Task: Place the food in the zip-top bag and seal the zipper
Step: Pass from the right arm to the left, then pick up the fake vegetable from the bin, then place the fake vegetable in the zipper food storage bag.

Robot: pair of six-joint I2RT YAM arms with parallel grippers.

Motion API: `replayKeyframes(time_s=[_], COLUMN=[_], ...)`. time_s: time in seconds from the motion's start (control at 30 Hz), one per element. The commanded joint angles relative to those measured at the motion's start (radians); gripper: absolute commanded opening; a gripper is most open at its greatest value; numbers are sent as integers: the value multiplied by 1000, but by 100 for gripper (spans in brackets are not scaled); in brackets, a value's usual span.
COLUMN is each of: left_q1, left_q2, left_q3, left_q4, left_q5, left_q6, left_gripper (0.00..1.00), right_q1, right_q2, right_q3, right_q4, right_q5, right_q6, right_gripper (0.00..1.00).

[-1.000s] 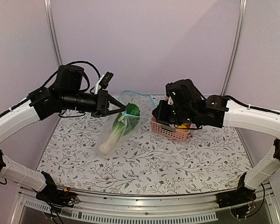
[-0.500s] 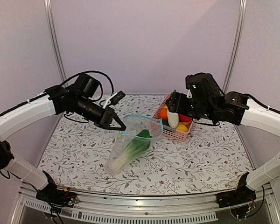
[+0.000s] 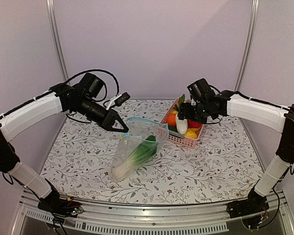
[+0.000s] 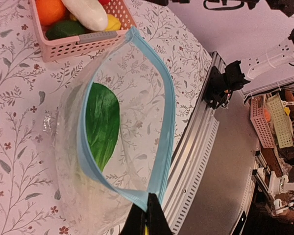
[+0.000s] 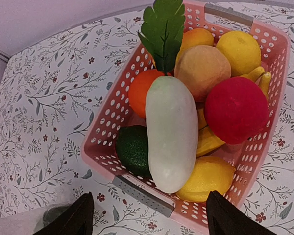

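Left tool (image 4: 149, 204) seemingly on zipper (image 4: 170, 104)

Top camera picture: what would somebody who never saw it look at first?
Probably the pink basket at the back right of the table, heaped with bright toy food, with the right gripper open over it. Next, the clear bag in the middle, its blue-edged mouth pinched up by the left gripper, with a green bok choy inside.

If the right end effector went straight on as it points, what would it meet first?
Likely the white radish atop the basket, or the basket's near rim; depth is unclear.
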Motion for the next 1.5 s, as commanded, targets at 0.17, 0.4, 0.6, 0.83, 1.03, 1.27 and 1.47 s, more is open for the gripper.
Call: replayKeyframes(time_s=[0.17,0.4,0.6,0.83,1.03,1.27,1.47], left_q1=[11,13,14,14,16,17,19], left_q2=[-54,-59,-32,-6,-9,-7,-21], left_q3=[-51,-46,12,22,17,18,6], left_q4=[-6,-44,-124,-123,-89,-43,-31], left_q5=[-27,-44,-51,-44,-43,2,14], left_q6=[-47,-120,-109,-92,-80,-106,-119], left_gripper=[0,0,0,0,0,0,0], right_q1=[-69,-76,-75,-75,-75,-52,97], right_q2=[249,357,426,429,268,0,-119], right_q3=[151,225,282,293,258,105,-11], right_q4=[-34,-86,-124,-123,-103,51,222], right_q5=[-116,-64,-9,-3,-32,-186,-110], right_q6=[-76,-111,-127,-121,-140,-95,24], right_gripper=[74,74,73,55,51,51,51])
